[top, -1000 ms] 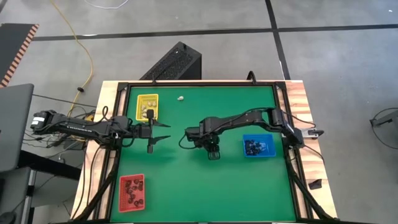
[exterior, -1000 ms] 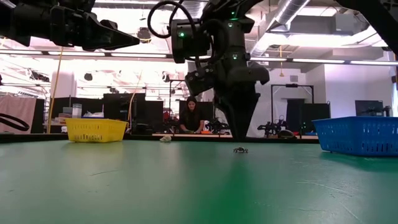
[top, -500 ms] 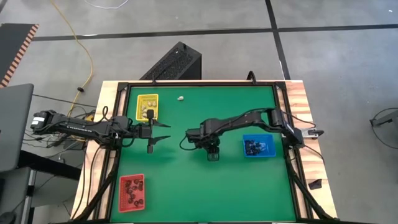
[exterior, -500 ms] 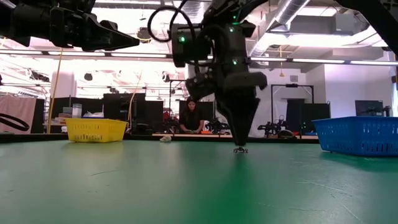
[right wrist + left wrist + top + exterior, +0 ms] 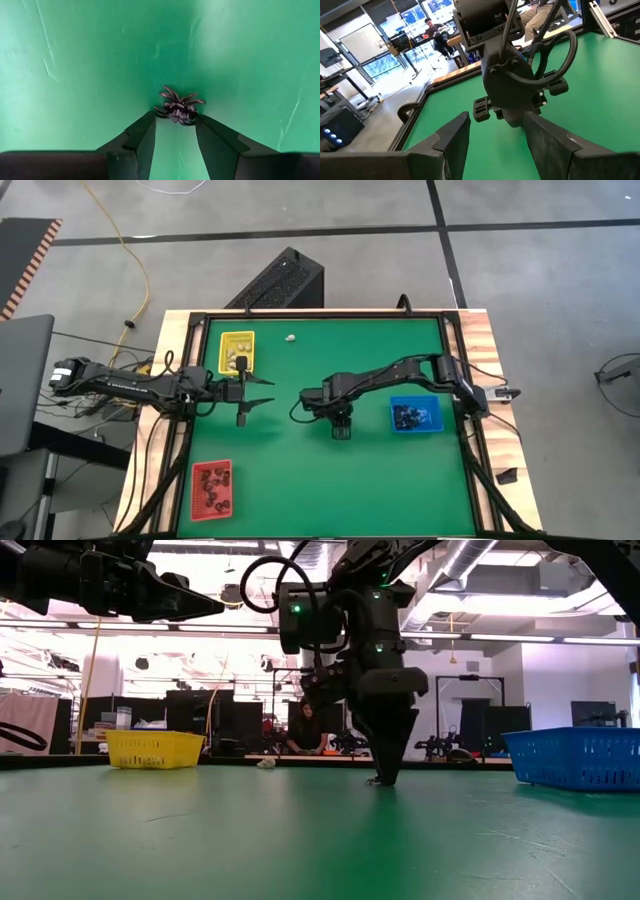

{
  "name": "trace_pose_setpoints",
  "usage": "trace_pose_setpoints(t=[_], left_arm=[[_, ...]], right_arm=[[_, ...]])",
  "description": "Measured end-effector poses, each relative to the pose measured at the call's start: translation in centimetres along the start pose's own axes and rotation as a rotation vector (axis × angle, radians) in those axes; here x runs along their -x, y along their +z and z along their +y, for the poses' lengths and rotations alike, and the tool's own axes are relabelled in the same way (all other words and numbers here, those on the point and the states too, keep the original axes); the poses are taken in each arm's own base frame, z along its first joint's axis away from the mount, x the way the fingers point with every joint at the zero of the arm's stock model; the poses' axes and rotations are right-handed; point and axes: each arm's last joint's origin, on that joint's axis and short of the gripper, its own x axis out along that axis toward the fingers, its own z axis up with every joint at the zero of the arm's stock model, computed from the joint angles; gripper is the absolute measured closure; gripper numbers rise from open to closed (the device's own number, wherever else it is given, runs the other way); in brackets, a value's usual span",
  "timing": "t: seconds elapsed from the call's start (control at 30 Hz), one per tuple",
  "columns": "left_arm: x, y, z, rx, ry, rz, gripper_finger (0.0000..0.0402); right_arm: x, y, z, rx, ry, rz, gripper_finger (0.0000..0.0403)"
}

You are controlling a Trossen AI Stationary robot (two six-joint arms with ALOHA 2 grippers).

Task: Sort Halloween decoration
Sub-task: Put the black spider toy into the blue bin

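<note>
Where the black spider trinket [image 5: 178, 108] lies, near the middle of the green table [image 5: 300, 480], the right gripper [image 5: 175, 131] has its tips planted on the mat with the trinket just off them, sitting at the mouth of the gap rather than deep between the fingers. Jaws spread, nothing pinched yet. Trinket roughly round, legs splayed all ways; no clear long axis to line up on. Judgement: a small push forward, then close, should take it.

Right arm is plainly the nearer one. Blue tray [image 5: 414, 415], holding dark pieces, sits just beside it toward the right edge; likely destination.

Left gripper [image 5: 252, 395] hangs above the mat near the left edge, jaws apart, empty, waiting.

Yellow tray [image 5: 237, 351] near the far left corner, a lone cream trinket [image 5: 290, 338] beside it at the far edge. Red tray [image 5: 212, 488] at the near left corner.
</note>
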Motion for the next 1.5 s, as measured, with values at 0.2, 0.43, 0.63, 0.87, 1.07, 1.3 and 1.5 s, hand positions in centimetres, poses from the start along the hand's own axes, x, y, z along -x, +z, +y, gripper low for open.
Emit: trace_pose_setpoints(t=[0.2,0.43,0.63,0.87,1.07,1.3,1.5], left_arm=[[0.0,0.0,0.0,-0.001,0.000,0.000,0.0223],[0.0,0.0,0.0,-0.001,-0.001,0.003,0.0223],[0.0,-0.4,-0.2,0.005,-0.018,0.040,0.0223],[-2.1,-0.7,-0.9,0.203,-0.108,-0.040,0.0223],[-5.6,-3.1,-2.6,0.296,-0.152,0.064,0.0223],[-10.9,-5.5,-4.3,0.272,-0.194,0.216,0.0223],[-13.5,-8.0,-5.5,0.298,-0.195,0.321,0.0223]], right_arm=[[0.6,1.8,-0.7,-0.057,0.013,-0.161,0.0229],[4.2,3.4,-0.8,-0.021,0.080,-0.342,0.0230],[8.6,1.5,-0.5,-0.004,0.095,-0.334,0.0230],[13.2,-5.3,0.7,-0.040,-0.104,-0.405,0.0230],[13.2,-10.7,0.9,-0.191,-0.182,-0.739,0.0230],[9.9,-13.5,2.2,-0.168,-0.099,-1.055,0.0230],[7.9,-14.3,2.8,-0.122,-0.104,-1.084,0.0230]])
